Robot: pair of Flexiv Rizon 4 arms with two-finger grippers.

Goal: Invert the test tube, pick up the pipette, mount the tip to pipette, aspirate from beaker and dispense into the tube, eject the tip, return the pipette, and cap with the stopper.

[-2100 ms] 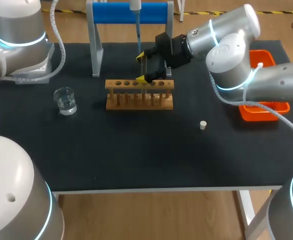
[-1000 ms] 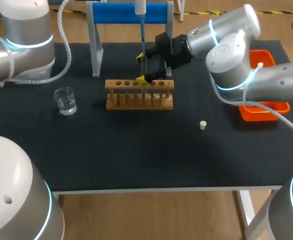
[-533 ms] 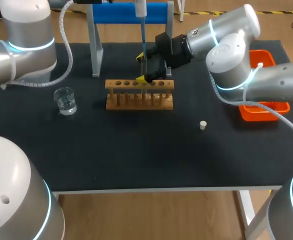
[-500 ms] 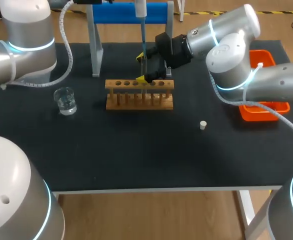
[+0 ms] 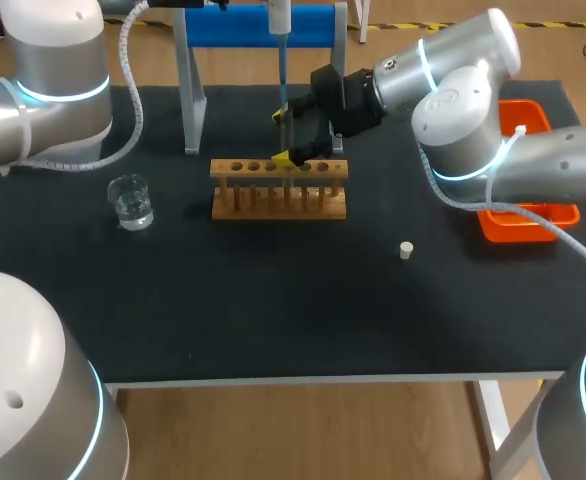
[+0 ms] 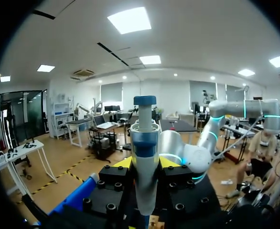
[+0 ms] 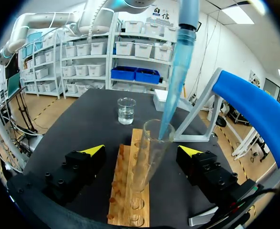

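My left gripper (image 6: 145,163) is shut on the white pipette (image 6: 145,157), held upright above the wooden rack (image 5: 278,190). The pipette's blue tip (image 7: 176,81) slants down, and its end sits inside the mouth of the clear test tube (image 7: 147,152). The tube stands in a rack hole between the fingers of my right gripper (image 7: 141,150). That gripper is open, with both yellow tips well clear of the glass. In the head view the right gripper (image 5: 288,136) sits just behind the rack. The beaker (image 5: 130,200) holds clear liquid at the left. The small white stopper (image 5: 406,250) lies right of the rack.
A blue-topped pipette stand (image 5: 258,25) rises behind the rack, close to the pipette and my right gripper. An orange tray (image 5: 563,215) lies at the right edge under my right arm. The front half of the black table (image 5: 273,310) is bare.
Over two seconds my left arm has come down and carried the pipette slightly right, so its tip now meets the tube mouth. In the last half second it barely moves. The right arm has stayed still.
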